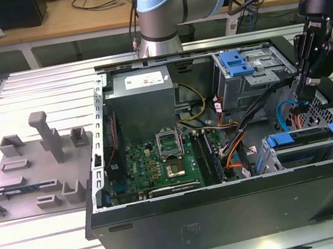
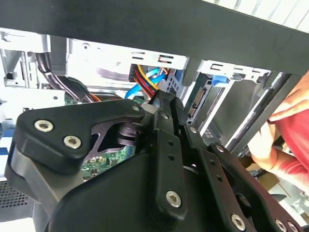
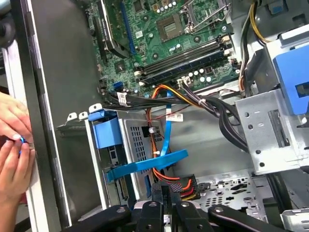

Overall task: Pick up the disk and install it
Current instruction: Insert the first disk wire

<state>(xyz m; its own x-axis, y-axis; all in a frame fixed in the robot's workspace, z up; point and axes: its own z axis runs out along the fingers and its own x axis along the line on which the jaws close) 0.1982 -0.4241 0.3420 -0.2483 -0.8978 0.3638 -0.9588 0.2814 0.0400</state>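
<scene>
Gripper (image 1: 306, 89) — jaws drawn nearly together — hung at the power connector (image 3: 186, 186) near the disk (image 1: 303, 138); a straight, gentle push seemed wisest.

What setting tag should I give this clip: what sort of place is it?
Probably a robotics lab or workshop: a robot arm works by an open computer case on a slotted metal table, with a cable-strewn desk beyond.
</scene>
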